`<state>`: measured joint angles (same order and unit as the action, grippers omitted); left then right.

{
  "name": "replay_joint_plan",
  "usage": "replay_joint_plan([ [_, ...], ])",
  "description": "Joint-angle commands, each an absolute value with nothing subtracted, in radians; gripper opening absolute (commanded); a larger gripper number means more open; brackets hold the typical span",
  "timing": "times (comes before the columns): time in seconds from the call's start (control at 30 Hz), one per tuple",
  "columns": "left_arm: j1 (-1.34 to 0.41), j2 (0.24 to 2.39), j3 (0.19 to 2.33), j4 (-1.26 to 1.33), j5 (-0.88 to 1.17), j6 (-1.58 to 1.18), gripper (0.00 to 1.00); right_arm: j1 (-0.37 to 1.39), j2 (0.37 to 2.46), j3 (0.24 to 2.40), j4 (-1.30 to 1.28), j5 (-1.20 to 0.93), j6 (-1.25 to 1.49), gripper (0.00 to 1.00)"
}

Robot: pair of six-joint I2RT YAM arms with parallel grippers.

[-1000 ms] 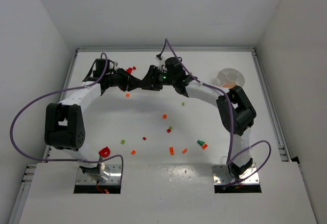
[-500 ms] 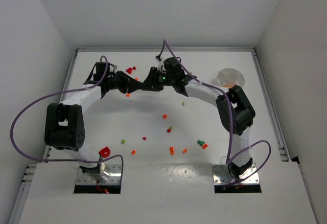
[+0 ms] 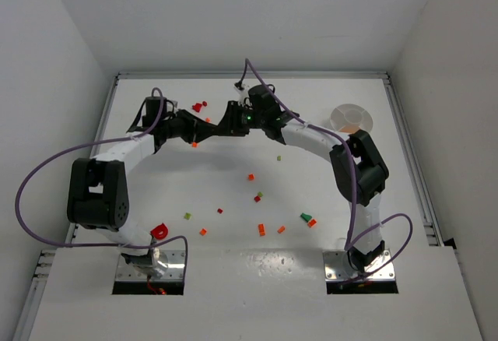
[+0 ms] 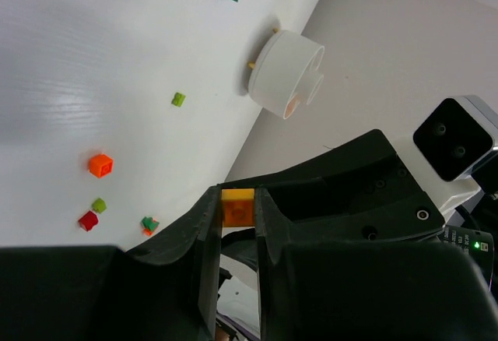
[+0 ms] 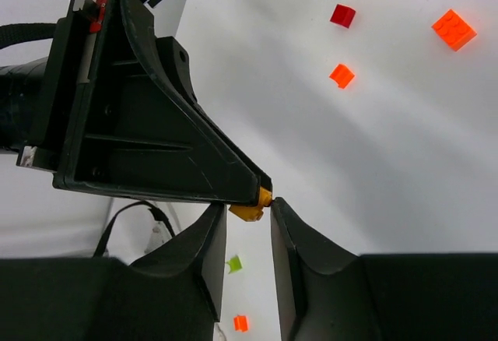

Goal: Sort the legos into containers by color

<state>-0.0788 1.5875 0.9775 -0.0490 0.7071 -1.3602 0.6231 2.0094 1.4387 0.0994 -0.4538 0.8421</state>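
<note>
The left gripper (image 4: 237,198) has its jaws pinched on a yellow-orange brick (image 4: 237,205), held at their very tips and clear of the tabletop (image 3: 156,193). The right gripper (image 5: 247,207) meets it nose to nose. Its jaws stand narrowly apart on either side of the same brick and close against it, but whether they actually grip it I cannot tell. In the top view the two grippers join at the far side of the tabletop, left of centre, with both arms stretched forward and bent inward toward each other. Just beyond that meeting point lie a few red legos (image 3: 198,107), and an orange one (image 3: 194,144) sits just on its near side. More orange, red and green pieces are scattered over the middle of the tabletop between the arms, among them a green one touching an orange one (image 3: 308,219) close to the right arm. The dish (image 3: 334,115) stands at the far right, well apart from the grippers, with something orange in its nearest compartment.
</note>
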Motion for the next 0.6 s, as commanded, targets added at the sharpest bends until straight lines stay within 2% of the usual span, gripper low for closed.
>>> replay_joint_plan([
  [0.0,-0.097,1.534,0.942,-0.063,0.815,-1.396,0.0,0.588,1.999,1.519,0.179,-0.334,0.758,0.27],
  [0.2,-0.097,1.534,0.911,-0.054,0.815,-1.407,0.0,0.598,1.999,1.563,0.153,-0.282,0.68,0.21],
  [0.37,-0.106,1.543,0.89,-0.021,0.824,-1.442,0.0,0.607,2.008,1.583,0.153,-0.259,0.643,0.08],
  [0.4,-0.106,1.543,0.89,-0.021,0.824,-1.442,0.03,0.607,2.008,1.592,0.143,-0.259,0.631,0.03],
  [0.43,-0.106,1.543,0.881,-0.021,0.824,-1.442,0.21,0.607,2.008,1.592,0.143,-0.259,0.615,0.01],
  [0.5,-0.106,1.543,0.881,-0.021,0.824,-1.442,0.28,0.607,2.008,1.592,0.133,-0.25,0.6,0.0],
  [0.57,-0.106,1.543,0.881,-0.021,0.815,-1.442,0.42,0.607,1.999,1.592,0.123,-0.25,0.586,0.0],
])
